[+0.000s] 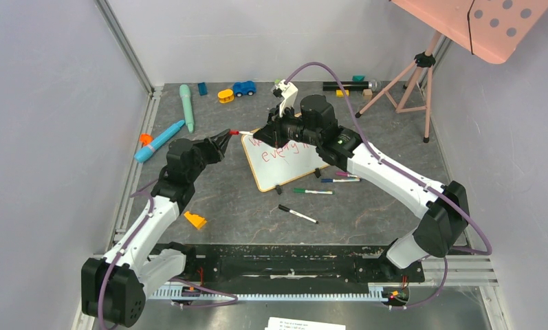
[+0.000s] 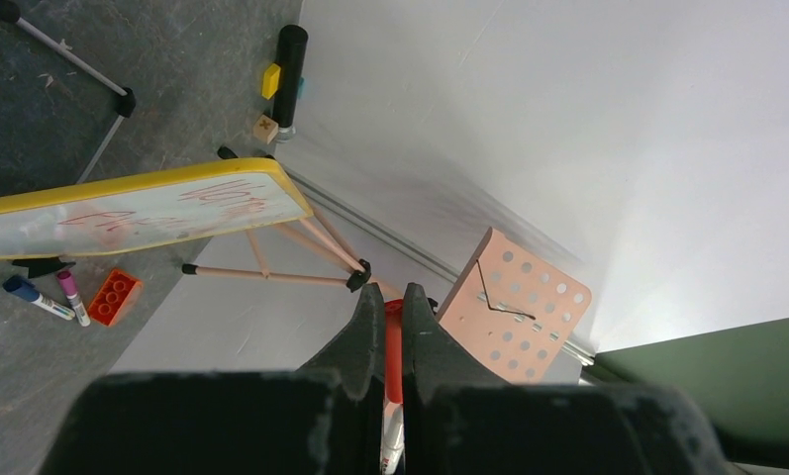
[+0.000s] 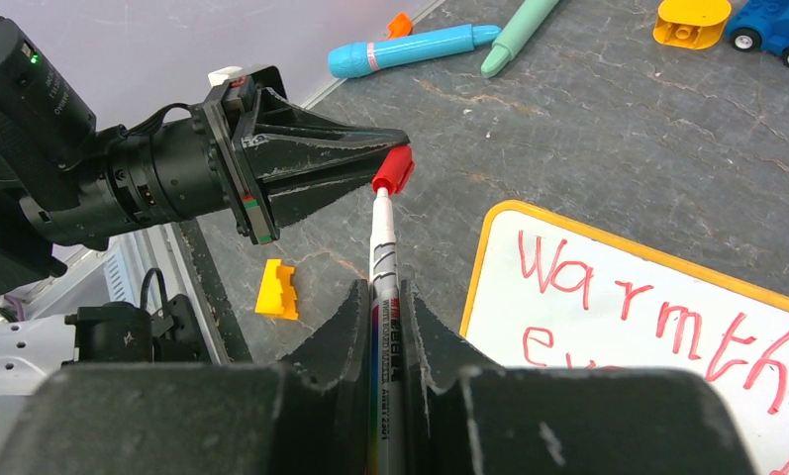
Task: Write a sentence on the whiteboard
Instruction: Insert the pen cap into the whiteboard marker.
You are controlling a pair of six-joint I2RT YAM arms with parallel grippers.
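At the left of the scene, the left claw is pinched tight on a small red plastic marker cap. The cap sits on the tip of a white-barrelled whiteboard marker; whether it is pushed fully home I cannot tell. Just right of it, the right claw is clamped around that marker's barrel, so both arms meet beside the board's corner.

Further right, the small white whiteboard with a thin light frame rests on the dark grey table. It carries the red handwritten sentence: "Warmth" on top, and a second line starting "every" below. The right arm hides the rest of the wording.

The writing looks finished, or nearly so. What seems left is seating the cap and setting the pen down.
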